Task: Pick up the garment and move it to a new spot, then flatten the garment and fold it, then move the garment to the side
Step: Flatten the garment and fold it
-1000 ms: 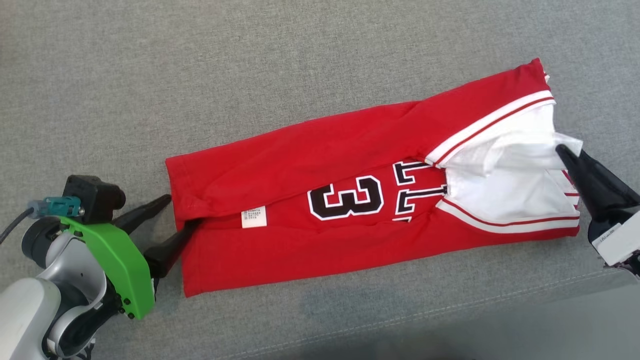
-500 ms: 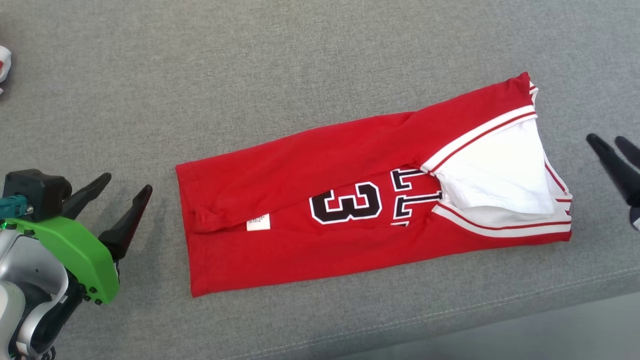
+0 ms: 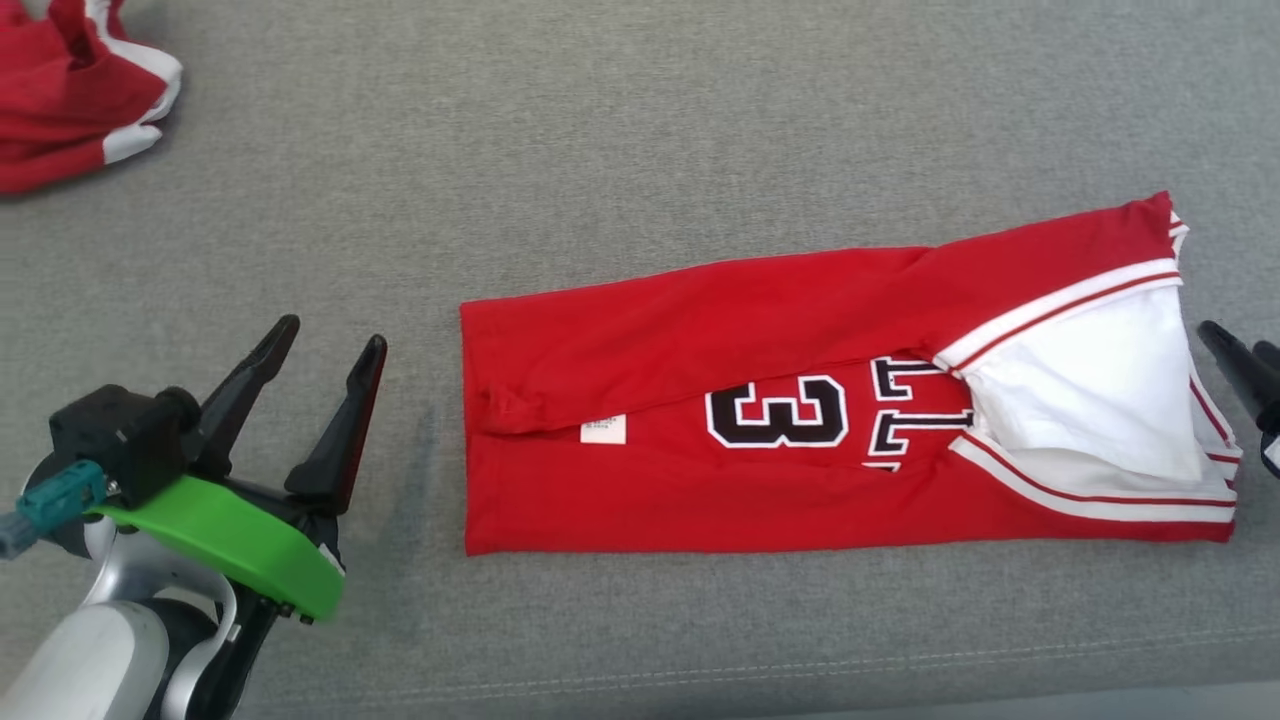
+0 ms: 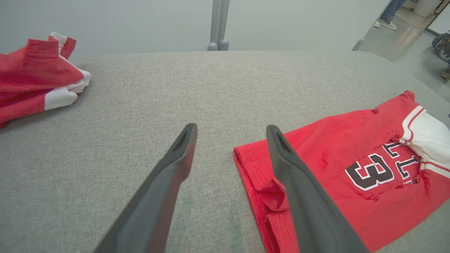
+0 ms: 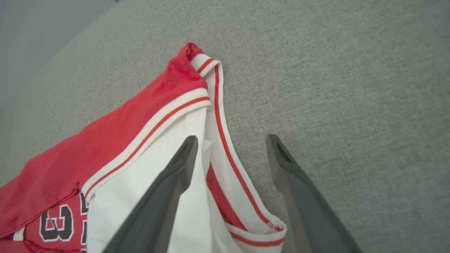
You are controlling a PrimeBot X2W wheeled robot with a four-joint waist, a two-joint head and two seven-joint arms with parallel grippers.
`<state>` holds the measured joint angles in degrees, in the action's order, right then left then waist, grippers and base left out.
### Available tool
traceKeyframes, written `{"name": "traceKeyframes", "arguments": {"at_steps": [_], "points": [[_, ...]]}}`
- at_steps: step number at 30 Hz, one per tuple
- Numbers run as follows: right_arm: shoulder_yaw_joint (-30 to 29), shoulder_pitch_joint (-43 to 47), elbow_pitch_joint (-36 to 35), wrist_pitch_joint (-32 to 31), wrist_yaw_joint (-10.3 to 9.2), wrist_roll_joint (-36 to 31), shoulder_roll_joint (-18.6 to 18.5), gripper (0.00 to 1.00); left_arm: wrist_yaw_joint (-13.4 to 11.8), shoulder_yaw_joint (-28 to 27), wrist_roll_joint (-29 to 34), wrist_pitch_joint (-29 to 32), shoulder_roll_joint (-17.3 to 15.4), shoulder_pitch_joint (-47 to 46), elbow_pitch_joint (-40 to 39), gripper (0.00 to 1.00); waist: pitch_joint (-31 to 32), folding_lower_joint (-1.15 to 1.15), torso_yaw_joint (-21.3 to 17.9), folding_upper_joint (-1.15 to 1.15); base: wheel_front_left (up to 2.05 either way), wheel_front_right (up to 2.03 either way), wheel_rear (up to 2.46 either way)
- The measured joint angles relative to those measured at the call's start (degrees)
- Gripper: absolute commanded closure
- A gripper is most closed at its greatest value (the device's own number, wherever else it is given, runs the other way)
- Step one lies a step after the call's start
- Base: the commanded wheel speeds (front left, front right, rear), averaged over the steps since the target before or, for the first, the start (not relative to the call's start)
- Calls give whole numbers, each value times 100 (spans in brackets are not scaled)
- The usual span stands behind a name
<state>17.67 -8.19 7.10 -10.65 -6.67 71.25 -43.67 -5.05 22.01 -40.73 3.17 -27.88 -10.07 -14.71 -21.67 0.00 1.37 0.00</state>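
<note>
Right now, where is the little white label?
In the head view, the white label sits on the folded red jersey, just left of the number 3.

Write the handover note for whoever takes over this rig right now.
Left gripper: open, empty, beside the hem end of the jersey.
Right gripper: open, empty, by its white-trimmed end.
The jersey lies flat on the grey cushion, folded lengthwise into a strip.
Done: placed, flattened, first fold.
Left: likely fold end to end, then move it aside.
</note>
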Motion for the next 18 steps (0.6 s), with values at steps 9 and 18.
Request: {"name": "traceKeyframes", "arguments": {"at_steps": [9, 18], "points": [[158, -33, 631, -64, -9, 35, 266, 0, -59, -326, 188, -472, 8, 300, -44, 0, 111, 0, 540, 0, 0, 0, 0], [176, -139, 1159, -158, -40, 107, 405, 0, -103, -358, 211, -633, 51, 630, -69, 0, 313, 0, 716, 0, 0, 0, 0]]}}
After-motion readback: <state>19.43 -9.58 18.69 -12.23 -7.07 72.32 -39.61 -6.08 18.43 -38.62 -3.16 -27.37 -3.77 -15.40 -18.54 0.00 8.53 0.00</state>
